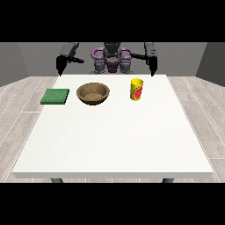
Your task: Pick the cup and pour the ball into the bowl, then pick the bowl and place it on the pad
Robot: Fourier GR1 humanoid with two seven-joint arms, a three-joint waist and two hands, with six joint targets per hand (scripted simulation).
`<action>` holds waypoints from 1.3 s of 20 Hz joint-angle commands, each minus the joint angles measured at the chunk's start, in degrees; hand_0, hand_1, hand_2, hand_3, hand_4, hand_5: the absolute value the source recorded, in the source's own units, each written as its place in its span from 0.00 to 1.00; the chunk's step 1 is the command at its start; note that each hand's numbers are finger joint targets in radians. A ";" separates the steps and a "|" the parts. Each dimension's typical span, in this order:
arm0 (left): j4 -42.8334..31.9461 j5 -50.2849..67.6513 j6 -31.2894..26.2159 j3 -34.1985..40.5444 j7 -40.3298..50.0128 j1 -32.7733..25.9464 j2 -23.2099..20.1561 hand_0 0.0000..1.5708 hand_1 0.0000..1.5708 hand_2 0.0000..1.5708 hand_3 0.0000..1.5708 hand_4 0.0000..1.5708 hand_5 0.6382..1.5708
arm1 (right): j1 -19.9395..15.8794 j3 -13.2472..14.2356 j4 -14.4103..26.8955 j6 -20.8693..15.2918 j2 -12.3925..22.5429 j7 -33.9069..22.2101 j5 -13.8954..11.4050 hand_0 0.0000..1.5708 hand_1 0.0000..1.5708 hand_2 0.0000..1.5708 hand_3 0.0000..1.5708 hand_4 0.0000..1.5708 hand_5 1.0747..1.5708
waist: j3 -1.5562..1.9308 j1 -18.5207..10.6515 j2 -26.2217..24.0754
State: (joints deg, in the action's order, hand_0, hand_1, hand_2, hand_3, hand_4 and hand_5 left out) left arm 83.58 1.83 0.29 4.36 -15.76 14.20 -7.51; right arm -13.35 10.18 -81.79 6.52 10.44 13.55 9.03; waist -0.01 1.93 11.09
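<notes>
A: What is standing on the large white desk (114, 140)?

B: Three things are sitting in a row along the far side, near the robot. A flat green square pad (55, 96) is lying at the view's left, a brown wooden bowl (93, 93) is resting just beside it and apart from it, and a yellow cup with a red label (136, 89) is standing upright further toward the view's right. The ball is not showing; I am judging it to be inside the cup.

A: And the hands?

B: The hand at the view's left (59, 70) and the hand at the view's right (152, 70) are both hanging above the desk's far edge, holding nothing. They are too small for me to tell whether the fingers are straight or curled.

A: Which step is in hand?

B: Reaching for the cup, I would say; nothing is being touched yet. The hand at the view's right is hanging nearer the cup, so it is the likelier one to be used. Coming at the cup's side and keeping it upright until it is over the bowl looks wise.

A: Is there room?

B: Plenty. The near half of the desk is lying bare, and the gap between cup and bowl is leaving space for a tilt. The pad is lying near the left edge.
</notes>
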 commanded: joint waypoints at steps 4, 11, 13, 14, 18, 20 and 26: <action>-13.28 -2.16 3.13 3.15 -8.00 5.95 0.54 0.00 0.00 0.00 0.00 0.00 0.64 | -1.73 2.20 6.37 4.36 2.55 5.40 1.28 0.00 0.00 0.00 0.00 0.00 0.98 | 0.01 2.37 1.23; -24.10 -5.09 7.21 2.53 -20.90 6.08 4.80 0.00 0.00 0.00 0.00 0.00 0.69 | -3.21 4.31 9.60 7.18 4.60 5.75 3.70 0.00 0.00 0.00 0.00 0.00 0.98 | -0.01 4.00 3.24; -28.43 -4.12 7.64 4.20 -21.00 9.77 4.57 0.00 0.00 0.00 0.00 0.00 0.68 | -3.77 3.21 9.04 7.63 4.39 6.47 2.96 0.00 0.00 0.00 0.00 0.00 0.98 | -0.02 5.52 4.81; -29.91 -3.68 7.59 4.88 -23.16 10.37 4.41 0.00 0.00 0.00 0.00 0.00 0.68 | -4.03 4.37 10.67 9.50 6.33 8.32 3.23 0.00 0.00 0.00 0.00 0.00 0.98 | -0.01 4.91 5.01; -34.88 -2.03 5.50 6.62 -22.91 13.25 2.05 0.00 0.00 0.00 0.00 0.00 0.65 | -3.05 5.56 15.28 10.25 6.60 8.62 3.89 0.00 0.00 0.00 0.00 0.00 0.98 | 0.00 3.71 2.14; -37.18 -3.24 5.67 5.92 -26.58 12.25 2.23 0.00 0.00 0.00 0.00 0.00 0.62 | -5.25 7.06 17.23 10.48 8.50 10.19 3.92 0.00 0.00 0.00 0.00 0.00 0.98 | 0.00 2.78 3.72; -39.17 -14.33 23.46 4.33 -27.91 13.24 -0.37 0.83 0.83 1.00 1.00 0.52 0.94 | -8.48 6.13 14.32 12.01 8.57 7.98 5.67 0.00 0.00 0.00 0.00 0.00 0.97 | 0.02 7.63 7.01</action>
State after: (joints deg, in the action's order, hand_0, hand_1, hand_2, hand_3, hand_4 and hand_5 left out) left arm 46.41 -6.49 14.17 10.16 -42.25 27.18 -7.93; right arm -19.83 16.20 -67.16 17.27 18.17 22.28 13.70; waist 0.02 7.46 16.70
